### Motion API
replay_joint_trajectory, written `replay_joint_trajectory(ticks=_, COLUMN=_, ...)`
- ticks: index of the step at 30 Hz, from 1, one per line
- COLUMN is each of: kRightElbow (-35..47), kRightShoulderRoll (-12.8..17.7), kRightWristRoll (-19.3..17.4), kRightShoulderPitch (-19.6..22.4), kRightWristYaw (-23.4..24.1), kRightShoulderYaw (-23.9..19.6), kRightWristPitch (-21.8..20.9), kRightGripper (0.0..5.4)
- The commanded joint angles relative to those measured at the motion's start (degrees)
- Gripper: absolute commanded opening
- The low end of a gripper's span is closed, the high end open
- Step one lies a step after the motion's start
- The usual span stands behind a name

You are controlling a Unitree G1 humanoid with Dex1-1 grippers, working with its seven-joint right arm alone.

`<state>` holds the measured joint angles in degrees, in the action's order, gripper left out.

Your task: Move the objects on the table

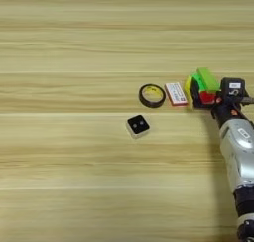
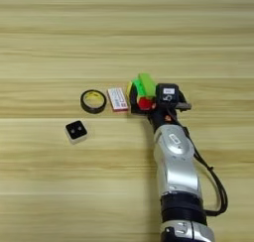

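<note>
Green bar [image 2: 146, 83] is lying atop the puzzle cube [image 2: 137, 93] at the gripper's [image 2: 149, 103] nine o'clock; finger state: cannot tell. A nudge risks toppling it into the flat box [image 2: 117, 98].

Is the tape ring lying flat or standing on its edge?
Lying flat. The black-yellow tape ring shows its full round opening to the overhead camera, with the table wood visible through the hole.

Even, soft light covers the wooden table [image 1: 74, 37], with no glare. A faint shadow lies left of the silver arm [image 2: 176, 161]. Small items look slightly soft and blurred.
</note>
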<state>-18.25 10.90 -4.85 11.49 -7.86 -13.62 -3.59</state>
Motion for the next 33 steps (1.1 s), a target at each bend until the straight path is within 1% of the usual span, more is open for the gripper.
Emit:
replay_joint_trajectory(ticks=1, kRightElbow=1.9, kRightShoulderRoll=1.7, kRightWristRoll=-0.7, kRightShoulderPitch=4.2, kRightWristYaw=0.0, kRightShoulderYaw=-0.3, kRightWristPitch=-2.3, kRightGripper=4.93)
replay_joint_trajectory(ticks=11, kRightElbow=0.9, kRightShoulderRoll=1.8, kRightWristRoll=-0.9, kRightShoulderPitch=4.5, kRightWristYaw=-0.6, kRightShoulderYaw=-0.1, kRightWristPitch=-2.2, kRightGripper=3.91)
replay_joint_trajectory(ticks=15, kRightElbow=0.4, kRightShoulderRoll=1.7, kRightWristRoll=-1.8, kRightShoulderPitch=4.8, kRightWristYaw=-1.3, kRightShoulderYaw=-0.2, kRightWristPitch=-1.4, kRightGripper=3.51)
replay_joint_trajectory(ticks=22, kRightElbow=0.1, kRightShoulderRoll=1.7, kRightWristRoll=-2.0, kRightShoulderPitch=5.0, kRightWristYaw=-1.7, kRightShoulderYaw=0.2, kRightWristPitch=-1.3, kRightGripper=2.94)
replay_joint_trajectory(ticks=23, kRightElbow=0.0, kRightShoulderRoll=1.7, kRightWristRoll=-2.0, kRightShoulderPitch=5.0, kRightWristYaw=-1.8, kRightShoulderYaw=0.2, kRightWristPitch=-1.3, kRightGripper=2.79)
replay_joint_trajectory(ticks=25, kRightElbow=0.0, kRightShoulderRoll=1.6, kRightWristRoll=-2.1, kRightShoulderPitch=5.1, kRightWristYaw=-2.0, kRightShoulderYaw=0.2, kRightWristPitch=-1.2, kRightGripper=2.68)
replay_joint_trajectory(ticks=26, kRightElbow=0.1, kRightShoulderRoll=1.6, kRightWristRoll=-2.3, kRightShoulderPitch=5.1, kRightWristYaw=-2.2, kRightShoulderYaw=0.2, kRightWristPitch=-1.1, kRightGripper=2.46)
replay_joint_trajectory(ticks=33, kRightElbow=0.2, kRightShoulderRoll=1.7, kRightWristRoll=-2.6, kRightShoulderPitch=4.9, kRightWristYaw=-2.4, kRightShoulderYaw=0.3, kRightWristPitch=-1.0, kRightGripper=1.9)
